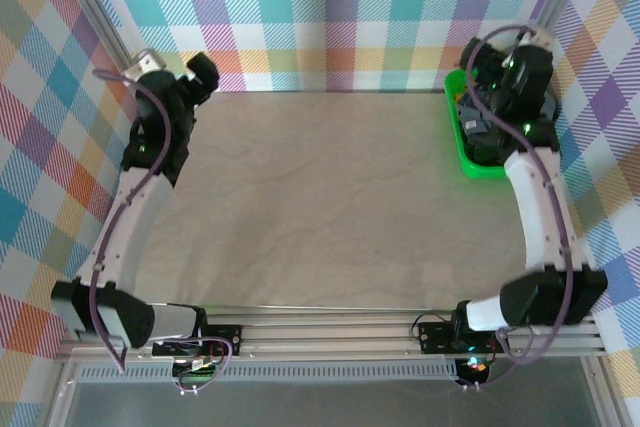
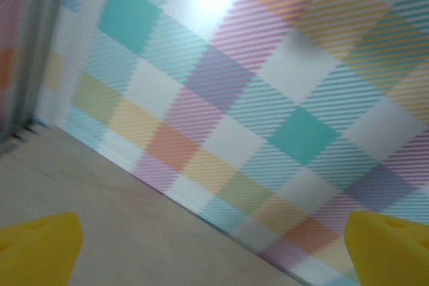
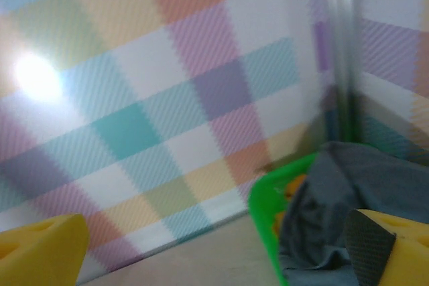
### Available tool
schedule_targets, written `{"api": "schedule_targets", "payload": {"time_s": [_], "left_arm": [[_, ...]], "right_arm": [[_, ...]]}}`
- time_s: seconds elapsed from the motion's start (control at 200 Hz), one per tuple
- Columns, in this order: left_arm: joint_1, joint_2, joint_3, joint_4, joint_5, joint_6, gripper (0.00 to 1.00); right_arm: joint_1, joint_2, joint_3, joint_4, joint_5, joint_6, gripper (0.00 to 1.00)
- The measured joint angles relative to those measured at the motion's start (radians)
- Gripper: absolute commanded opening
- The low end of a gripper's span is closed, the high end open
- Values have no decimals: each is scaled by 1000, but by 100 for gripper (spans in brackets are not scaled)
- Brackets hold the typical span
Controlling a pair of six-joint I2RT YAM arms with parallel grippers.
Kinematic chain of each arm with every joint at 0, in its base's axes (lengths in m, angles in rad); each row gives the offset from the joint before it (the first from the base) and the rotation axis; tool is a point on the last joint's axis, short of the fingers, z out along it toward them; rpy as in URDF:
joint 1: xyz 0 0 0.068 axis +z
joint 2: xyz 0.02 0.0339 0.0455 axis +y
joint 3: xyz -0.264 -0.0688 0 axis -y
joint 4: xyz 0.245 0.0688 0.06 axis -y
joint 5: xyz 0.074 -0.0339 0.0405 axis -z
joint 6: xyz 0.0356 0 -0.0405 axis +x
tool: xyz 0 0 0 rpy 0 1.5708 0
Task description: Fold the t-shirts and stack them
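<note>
progress: nothing judged folded or stacked | t-shirts (image 3: pixel 348 199) heaped in green bin (image 1: pixel 470 165) at 2 o'clock | left gripper (image 2: pixel 214 249) at 10 o'clock, spread apart | right gripper (image 3: pixel 216 249) over bin, spread apart, nothing gripped

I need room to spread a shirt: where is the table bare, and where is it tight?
The middle of the table is bare, from the left arm across to the right arm and back to the plaid wall. It is crowded at the far right corner, where the green bin holds the t-shirts.
</note>
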Motion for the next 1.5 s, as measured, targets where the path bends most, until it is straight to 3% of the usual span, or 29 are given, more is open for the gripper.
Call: {"api": "schedule_targets", "payload": {"time_s": [0.25, 0.46, 0.545, 0.645, 0.705, 0.76, 0.925, 1.145, 1.285, 1.5], "left_arm": [[-131, 237, 238, -183, 369, -74, 93], [-197, 214, 256, -223, 493, -81, 90], [-206, 178, 235, -235, 509, -89, 86], [-206, 127, 200, -253, 510, -97, 81], [-206, 104, 189, -269, 508, -99, 78], [-206, 91, 187, -284, 508, -98, 74], [-206, 76, 174, -301, 503, -96, 68], [-206, 76, 170, -316, 492, -96, 65], [-206, 81, 170, -316, 489, -97, 64], [-206, 85, 159, -333, 454, -100, 63]], "right_arm": [[-133, 546, 462, -347, -7, 105, 94], [-204, 876, 806, -530, 5, 131, 93], [-221, 953, 889, -550, 4, 143, 73], [-230, 991, 912, -552, -6, 158, 29], [-232, 993, 899, -533, -22, 157, 10], [-231, 978, 863, -492, -31, 157, 0], [-208, 819, 588, -330, -20, 156, 0], [-102, 451, 254, -171, 7, 147, 0], [-41, 265, 224, -92, -9, 130, 0], [19, 149, 322, -31, -52, 82, 0]]}}
